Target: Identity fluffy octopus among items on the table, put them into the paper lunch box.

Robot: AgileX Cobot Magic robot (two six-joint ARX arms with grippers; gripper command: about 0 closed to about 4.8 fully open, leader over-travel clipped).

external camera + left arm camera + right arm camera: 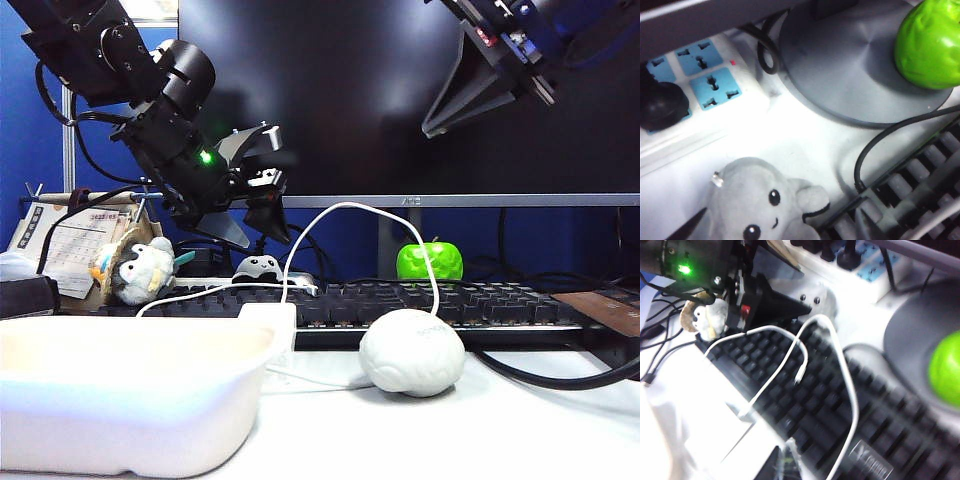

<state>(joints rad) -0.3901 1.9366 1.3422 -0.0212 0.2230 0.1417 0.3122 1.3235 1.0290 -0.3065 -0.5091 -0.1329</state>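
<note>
Octopus [259, 267] sits on the worktop at lower centre-left, behind the keyboard [450, 300] and just under my spread left hand [267, 240]. My right hand [432, 128] hangs at the upper right, and I can't tell its state.

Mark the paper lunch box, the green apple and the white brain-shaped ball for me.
paper lunch box [150, 395], exterior view, on its front wall.
green apple [429, 262], exterior view, middle of its body.
white brain-shaped ball [412, 352], exterior view, centre of its front.
</note>
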